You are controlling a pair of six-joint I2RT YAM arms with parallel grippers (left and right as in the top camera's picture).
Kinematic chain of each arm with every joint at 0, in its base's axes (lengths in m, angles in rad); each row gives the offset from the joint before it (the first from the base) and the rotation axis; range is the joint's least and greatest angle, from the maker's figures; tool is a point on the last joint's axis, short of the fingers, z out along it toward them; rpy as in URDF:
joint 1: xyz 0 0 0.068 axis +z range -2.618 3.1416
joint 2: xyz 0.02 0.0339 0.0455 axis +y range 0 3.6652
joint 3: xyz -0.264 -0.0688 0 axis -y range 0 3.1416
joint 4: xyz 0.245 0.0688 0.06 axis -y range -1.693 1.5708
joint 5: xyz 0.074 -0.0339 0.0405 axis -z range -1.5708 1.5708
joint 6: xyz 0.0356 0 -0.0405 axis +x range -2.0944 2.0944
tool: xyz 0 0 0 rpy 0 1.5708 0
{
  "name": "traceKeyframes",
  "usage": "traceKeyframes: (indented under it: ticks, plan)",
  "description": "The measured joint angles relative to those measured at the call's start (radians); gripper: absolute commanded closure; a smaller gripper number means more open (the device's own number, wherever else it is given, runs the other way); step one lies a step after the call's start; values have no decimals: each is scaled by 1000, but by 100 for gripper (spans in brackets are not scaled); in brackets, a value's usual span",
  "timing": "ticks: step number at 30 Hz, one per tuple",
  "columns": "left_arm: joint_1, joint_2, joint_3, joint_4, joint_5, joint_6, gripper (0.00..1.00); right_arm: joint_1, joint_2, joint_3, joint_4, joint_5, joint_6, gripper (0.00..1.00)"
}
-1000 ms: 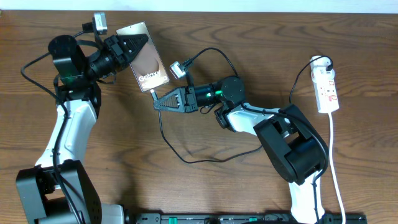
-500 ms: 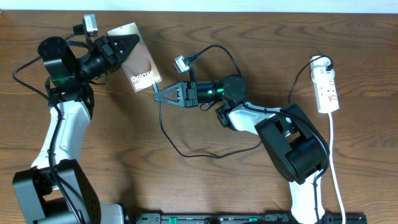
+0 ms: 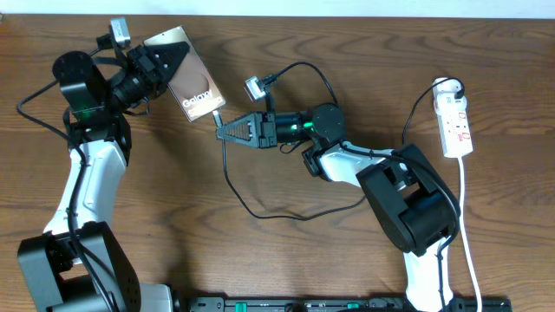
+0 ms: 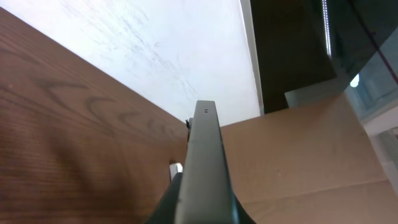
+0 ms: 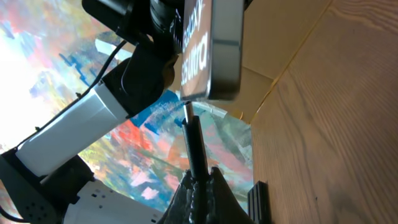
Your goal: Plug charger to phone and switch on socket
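Left fingers (image 3: 167, 59) clamped on phone (image 3: 198, 87), holding it tilted above desk (image 3: 173, 217), label end toward centre. Right fingers (image 3: 227, 132) pinched shut on charger (image 5: 193, 143), tip at phone's bottom edge; we can't tell if seated. We judge step: plugging in. Next calls for tip lined with port, straight push. Socket (image 3: 456, 121) far right, untouched; switch comes later.
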Motion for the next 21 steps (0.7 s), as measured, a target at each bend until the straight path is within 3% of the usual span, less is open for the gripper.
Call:
traceKeyframes:
  ticks: [21]
  plan:
    - [0, 0, 0, 0, -9, -46, 92, 6, 0, 0, -1, -1, 0, 99]
